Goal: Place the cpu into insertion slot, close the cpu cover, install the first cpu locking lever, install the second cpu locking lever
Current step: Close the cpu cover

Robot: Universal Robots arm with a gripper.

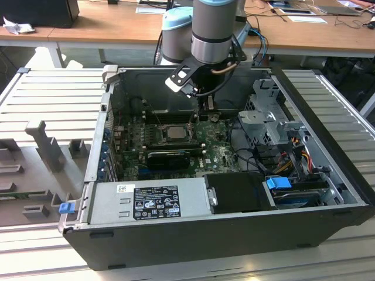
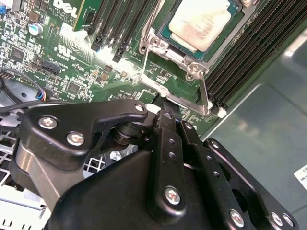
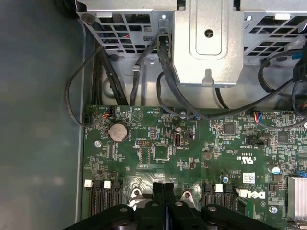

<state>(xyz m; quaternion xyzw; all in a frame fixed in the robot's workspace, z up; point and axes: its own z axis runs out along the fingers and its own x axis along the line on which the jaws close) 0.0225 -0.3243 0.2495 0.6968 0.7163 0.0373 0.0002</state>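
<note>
The cpu (image 2: 200, 21) lies flat in its socket on the green motherboard (image 3: 158, 158), silvery top up; in the exterior view the cpu (image 1: 174, 132) sits mid-board. The cpu cover (image 2: 160, 45) lies down around it as a thin metal frame. A silver locking lever (image 2: 205, 93) runs along the socket's edge beside the memory slots. My gripper (image 2: 163, 111) is shut, its black fingers (image 3: 157, 191) pressed together, tips right at the socket's corner by the lever's bar. I cannot tell whether they touch it. From outside, the gripper (image 1: 208, 108) hangs just beyond the socket.
The open computer case (image 1: 99, 175) walls the work on all sides. A metal drive cage (image 3: 206, 43) and black cables (image 3: 168, 91) stand to the right of the gripper. Memory slots (image 2: 249, 52) flank the socket. The power supply (image 1: 152, 202) lies along the near wall.
</note>
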